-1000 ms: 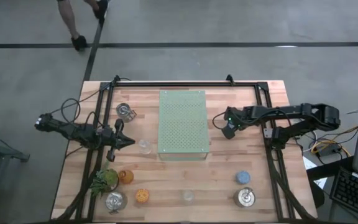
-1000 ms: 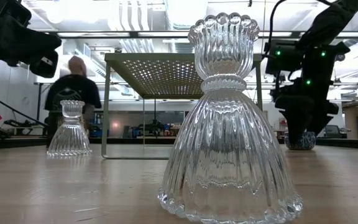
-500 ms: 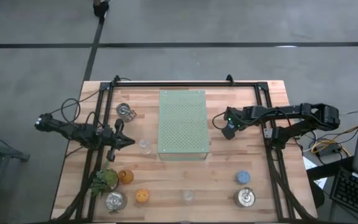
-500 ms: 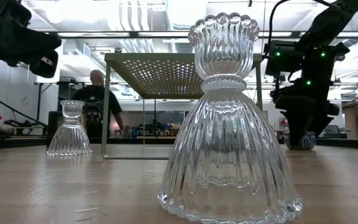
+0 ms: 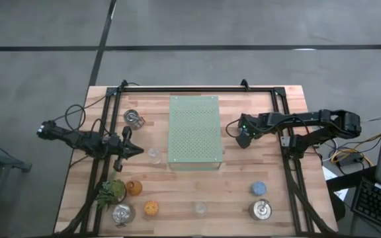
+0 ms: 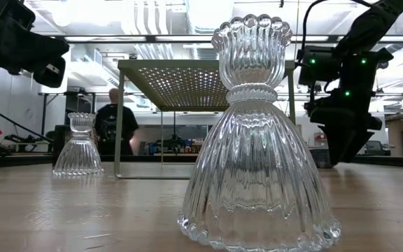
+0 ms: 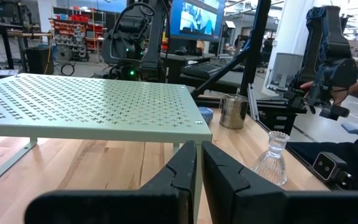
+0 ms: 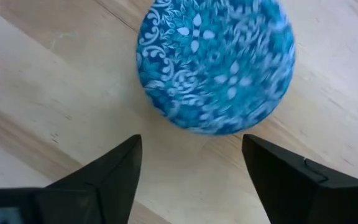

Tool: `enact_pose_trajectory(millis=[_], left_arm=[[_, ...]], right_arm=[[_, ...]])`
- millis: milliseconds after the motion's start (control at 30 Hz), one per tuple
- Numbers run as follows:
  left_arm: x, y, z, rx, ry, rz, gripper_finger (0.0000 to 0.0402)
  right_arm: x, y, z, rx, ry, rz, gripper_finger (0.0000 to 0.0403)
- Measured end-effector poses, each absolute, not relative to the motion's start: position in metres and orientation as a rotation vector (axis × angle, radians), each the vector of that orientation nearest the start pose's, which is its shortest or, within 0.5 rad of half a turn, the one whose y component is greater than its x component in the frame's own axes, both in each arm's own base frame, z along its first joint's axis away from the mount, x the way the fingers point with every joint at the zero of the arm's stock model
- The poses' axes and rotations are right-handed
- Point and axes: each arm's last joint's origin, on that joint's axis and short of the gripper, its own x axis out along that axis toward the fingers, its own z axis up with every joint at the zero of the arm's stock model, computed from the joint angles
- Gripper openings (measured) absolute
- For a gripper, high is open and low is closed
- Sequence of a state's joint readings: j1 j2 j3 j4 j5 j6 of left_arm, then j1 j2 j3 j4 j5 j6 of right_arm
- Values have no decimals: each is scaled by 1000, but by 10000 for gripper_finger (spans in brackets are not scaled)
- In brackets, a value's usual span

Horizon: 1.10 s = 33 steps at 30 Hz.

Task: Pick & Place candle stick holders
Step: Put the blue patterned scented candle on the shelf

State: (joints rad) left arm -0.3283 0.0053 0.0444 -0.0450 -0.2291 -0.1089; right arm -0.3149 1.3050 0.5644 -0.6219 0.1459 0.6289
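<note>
My right gripper [image 5: 243, 139] is open and points down just right of the green board, above a blue patterned holder [image 8: 215, 65]. In the right wrist view its fingers [image 8: 114, 168] stand wide apart at the holder's near edge, not touching it. In the low view the gripper [image 6: 341, 148] hides the holder. My left gripper [image 5: 136, 150] is shut and empty, hovering left of a tiny clear glass holder [image 5: 153, 155]. Another silver holder [image 5: 132, 118] stands at the far left. Amber [image 5: 133, 188], orange [image 5: 151, 209], silver [image 5: 122, 213], clear [image 5: 199, 209], blue [image 5: 259, 189] and silver [image 5: 261, 210] holders stand near the front edge.
The pale green perforated board [image 5: 194, 132] stands on legs at the table's middle, between the two arms. A leafy plant sprig [image 5: 111, 192] lies beside the amber holder. A black frame [image 5: 197, 88] runs along the table's far and side edges. A person [image 6: 114, 126] stands in the room beyond.
My right gripper has closed a little over the blue patterned holder. That holder showed below its fingers in the low view and is now hidden behind them. The person in the room beyond has walked on.
</note>
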Motion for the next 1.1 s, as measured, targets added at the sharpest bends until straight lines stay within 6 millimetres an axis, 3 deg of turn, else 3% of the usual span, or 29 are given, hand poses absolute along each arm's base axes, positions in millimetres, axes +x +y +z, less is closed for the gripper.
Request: enact_pose_trajectory(millis=[267,667,1100], left_arm=[[91,-24,174,-107,11,-99,28],[92,-24,174,-107,11,-99,28],[91,-24,174,-107,11,-99,28]], right_arm=[[180,-63,145,620,1193,-801,283],[194,-73,169,571,1100,-808,392],[194,-92,178,563,1051,-845,400]])
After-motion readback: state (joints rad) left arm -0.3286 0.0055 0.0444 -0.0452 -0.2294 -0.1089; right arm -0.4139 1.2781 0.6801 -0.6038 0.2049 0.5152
